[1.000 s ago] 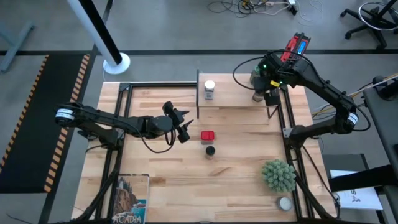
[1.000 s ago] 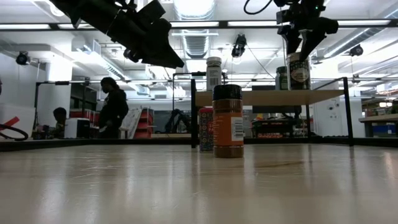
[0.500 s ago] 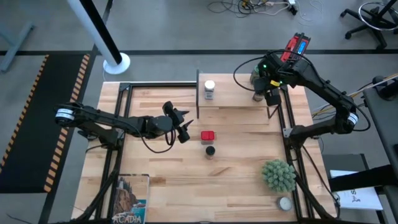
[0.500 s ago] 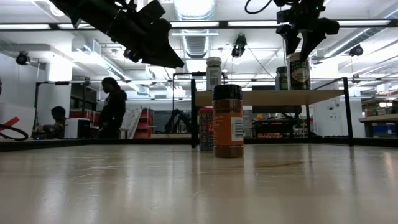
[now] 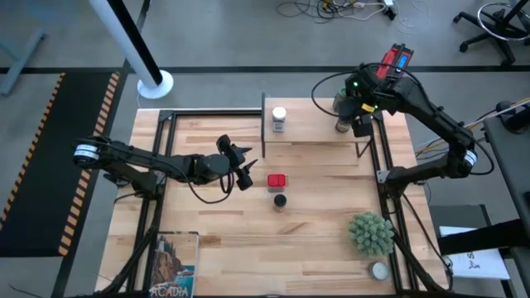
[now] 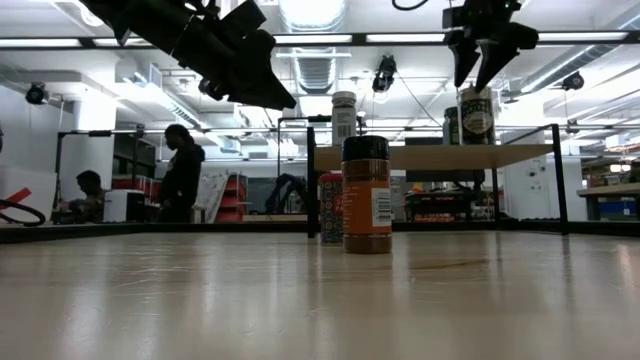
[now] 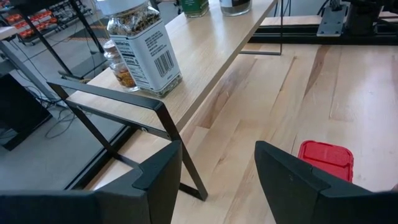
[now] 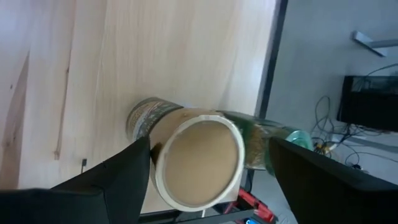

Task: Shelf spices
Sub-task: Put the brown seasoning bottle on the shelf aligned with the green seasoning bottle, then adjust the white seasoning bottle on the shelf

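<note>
The shelf (image 5: 315,132) stands at the table's far side. On it stand a white-lidded jar (image 5: 279,118), a green-lidded jar (image 6: 452,125) and a tan cylinder (image 6: 476,112). My right gripper (image 6: 478,70) hangs open just above the tan cylinder (image 8: 199,165), a finger off to each side of its top. A red tin (image 5: 277,180) and a black-lidded jar (image 5: 280,201) stand on the tabletop mid-table. My left gripper (image 5: 244,170) hovers open to the left of the red tin (image 7: 325,158).
A spiky green plant (image 5: 371,233) and a flat white round tin (image 5: 379,271) sit at the near right. A book (image 5: 174,263) lies at the near left. Dark frame rails (image 5: 153,207) run along both table sides. People (image 6: 183,170) are in the room behind.
My right gripper has gone up from around the top of the tan cylinder and now hangs clear above it. The cylinder stays upright on the shelf.
</note>
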